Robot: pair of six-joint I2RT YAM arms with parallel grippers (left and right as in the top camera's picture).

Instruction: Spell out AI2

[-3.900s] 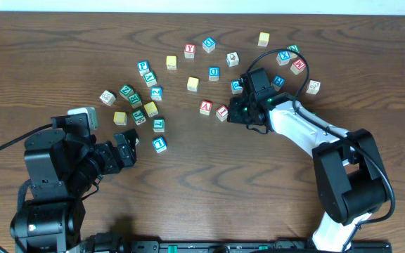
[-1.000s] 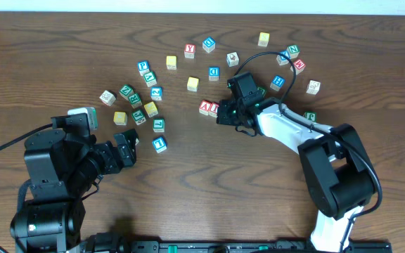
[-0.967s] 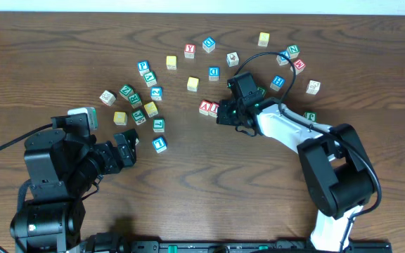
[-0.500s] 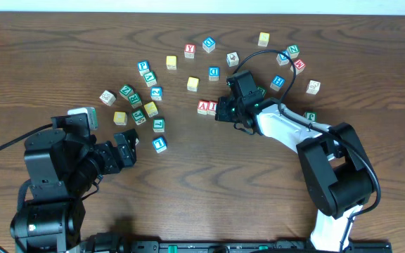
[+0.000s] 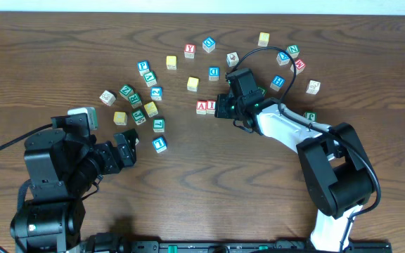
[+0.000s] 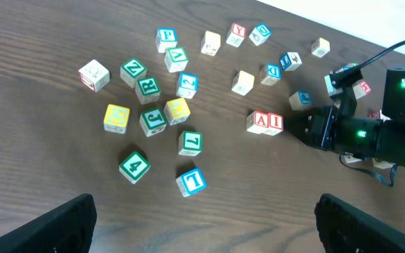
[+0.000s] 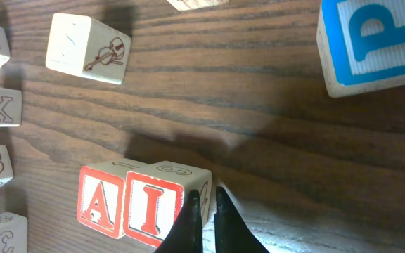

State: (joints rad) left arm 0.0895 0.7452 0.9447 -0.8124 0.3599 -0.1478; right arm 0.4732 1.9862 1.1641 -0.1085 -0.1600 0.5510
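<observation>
1. The small wooden cube with the red A [image 5: 202,107] and the small wooden cube with the red I [image 5: 211,107] sit touching, letters up, roughly mid-tabletop. The A is at the I's 9 o'clock, so "AI" already reads fine from the robot's side.
2. The right end effector [image 5: 220,109] has its fingers pressed together with nothing pinched, and its tips rest against the I cube's 3 o'clock side. My guess is it's acting as a pusher to snug the I up to the A, not going for a grab.
3. The left end effector [image 5: 127,147] is spread wide and empty, parked around 8 o'clock from the pair and well apart.
4. The blue 2 isn't in line yet. My best candidate is the small wooden cube with a blue character [image 5: 156,93], in the cluster near the A's 9 o'clock, but I can't read it for certain.
5. What's in the way:
   - The 2's slot is the I's 3 o'clock, exactly where the right end effector sits, so it'd need to back off.
   - That candidate is hemmed in by a green-lettered cube [image 5: 133,100] and a yellow cube [image 5: 150,109], so it looks like a tight pick.
</observation>
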